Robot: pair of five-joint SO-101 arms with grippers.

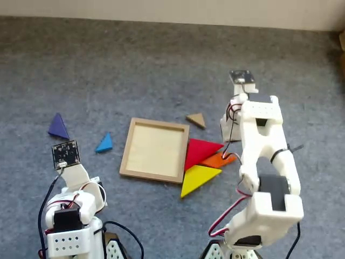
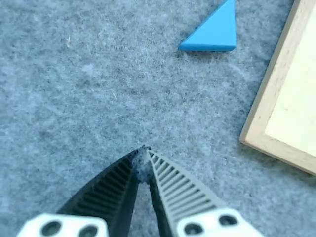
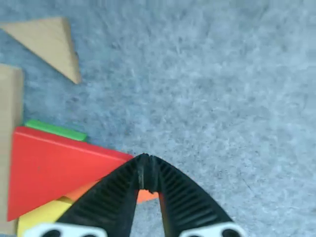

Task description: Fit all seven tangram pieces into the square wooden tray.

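The square wooden tray (image 1: 156, 150) lies on the grey carpet with nothing in it. Right of it, a red triangle (image 1: 200, 151) overlaps an orange piece (image 1: 218, 159) and a yellow triangle (image 1: 198, 178). A green piece (image 3: 54, 131) peeks from under the red triangle (image 3: 54, 168). A tan triangle (image 1: 196, 120) lies farther back. To the tray's left are a light blue triangle (image 1: 104, 143) and a dark blue triangle (image 1: 58, 127). My right gripper (image 3: 144, 159) is shut and hovers at the red triangle's outer corner. My left gripper (image 2: 144, 150) is shut on nothing, short of the light blue triangle (image 2: 215, 32).
The tray's rim (image 2: 269, 98) runs beside my left gripper, a little way off. Bare carpet spreads behind the tray and to the right of the right arm (image 1: 264, 156). Both arm bases stand at the near edge.
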